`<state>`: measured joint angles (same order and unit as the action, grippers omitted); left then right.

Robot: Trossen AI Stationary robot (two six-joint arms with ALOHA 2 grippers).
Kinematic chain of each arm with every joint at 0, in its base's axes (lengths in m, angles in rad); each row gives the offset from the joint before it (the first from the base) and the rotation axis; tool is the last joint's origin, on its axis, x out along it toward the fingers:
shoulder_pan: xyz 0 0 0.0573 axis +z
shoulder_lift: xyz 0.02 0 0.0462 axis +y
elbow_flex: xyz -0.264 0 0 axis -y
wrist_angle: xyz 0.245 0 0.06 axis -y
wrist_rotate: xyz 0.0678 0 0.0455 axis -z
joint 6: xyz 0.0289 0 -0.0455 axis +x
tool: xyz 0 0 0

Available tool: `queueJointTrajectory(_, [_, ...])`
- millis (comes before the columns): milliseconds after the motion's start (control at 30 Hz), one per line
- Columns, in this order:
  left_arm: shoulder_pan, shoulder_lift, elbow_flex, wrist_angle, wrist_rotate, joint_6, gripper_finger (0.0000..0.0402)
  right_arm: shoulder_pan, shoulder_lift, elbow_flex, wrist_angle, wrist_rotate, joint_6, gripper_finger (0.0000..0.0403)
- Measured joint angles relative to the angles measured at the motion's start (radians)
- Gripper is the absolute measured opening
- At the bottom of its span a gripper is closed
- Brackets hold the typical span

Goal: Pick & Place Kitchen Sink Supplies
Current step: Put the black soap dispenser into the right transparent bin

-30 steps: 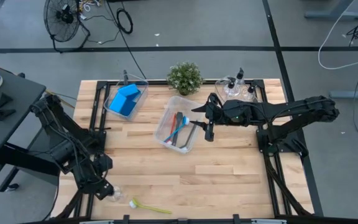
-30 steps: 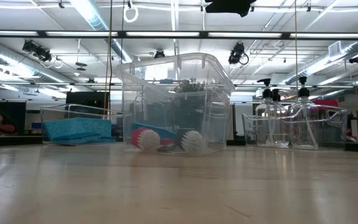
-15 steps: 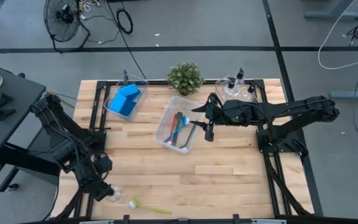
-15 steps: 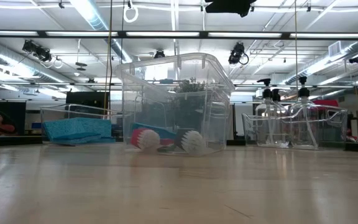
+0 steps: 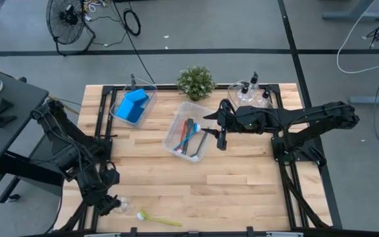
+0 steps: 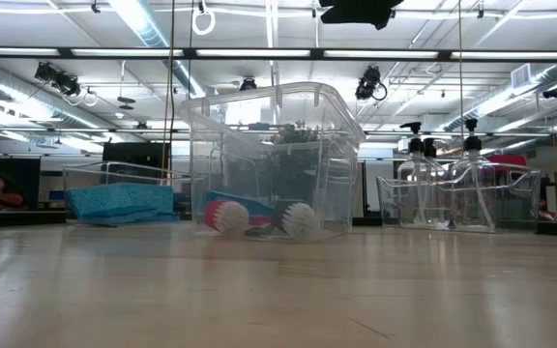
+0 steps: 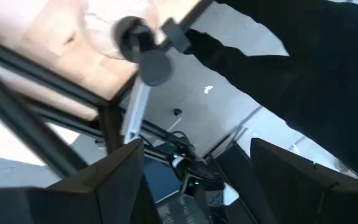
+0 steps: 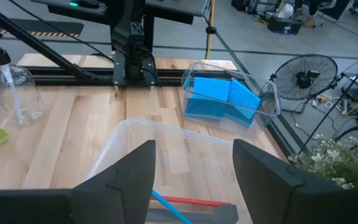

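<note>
- Pump bottle point(image 5: 120, 203): one stands at the bench's point(image 5: 242, 191) near left corner, just beyond the left gripper's point(image 5: 105, 206) wide jaws, unheld.
- Three more bottles point(image 5: 252, 93) stand in the far right bin.
- One yellow-green brush point(image 5: 158, 218) lies beside it.
- Right gripper point(image 5: 220, 139), jaws parted and empty, hovers over the brush bin point(image 5: 172, 135).

Two arms, both matte black, built from chunky boxy links w/ rounded joint housings, each mounted on a black metal frame at its side of the table. Left arm point(image 5: 71, 155): black cable loops along the links, gripper point(image 5: 104, 204) same dark finish. Right arm point(image 5: 295, 118): long slim forearm, bulkier wrist block, small green light on the wrist, gripper point(image 5: 219, 139) black too. Wrist views show fingers point(image 8: 120, 180) as flat, angular dark-grey plates w/ bevelled edges; left arm's fingers point(image 7: 114, 180) look the same.
</note>
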<state>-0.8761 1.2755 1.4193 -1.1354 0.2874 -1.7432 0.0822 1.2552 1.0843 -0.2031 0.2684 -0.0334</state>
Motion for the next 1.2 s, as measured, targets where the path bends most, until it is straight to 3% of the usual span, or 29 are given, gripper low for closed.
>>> queueJointTrajectory(900, [-0.003,0.000,0.000,0.143,-0.053,-0.008,0.0296,0.000,0.000,0.000,-0.001,0.000,0.002,0.0216])
queueJointTrajectory(1200, [-0.003,0.000,0.107,0.068,-0.121,-0.028,0.0296,0.000,0.000,0.000,-0.001,-0.001,0.045,0.0216])
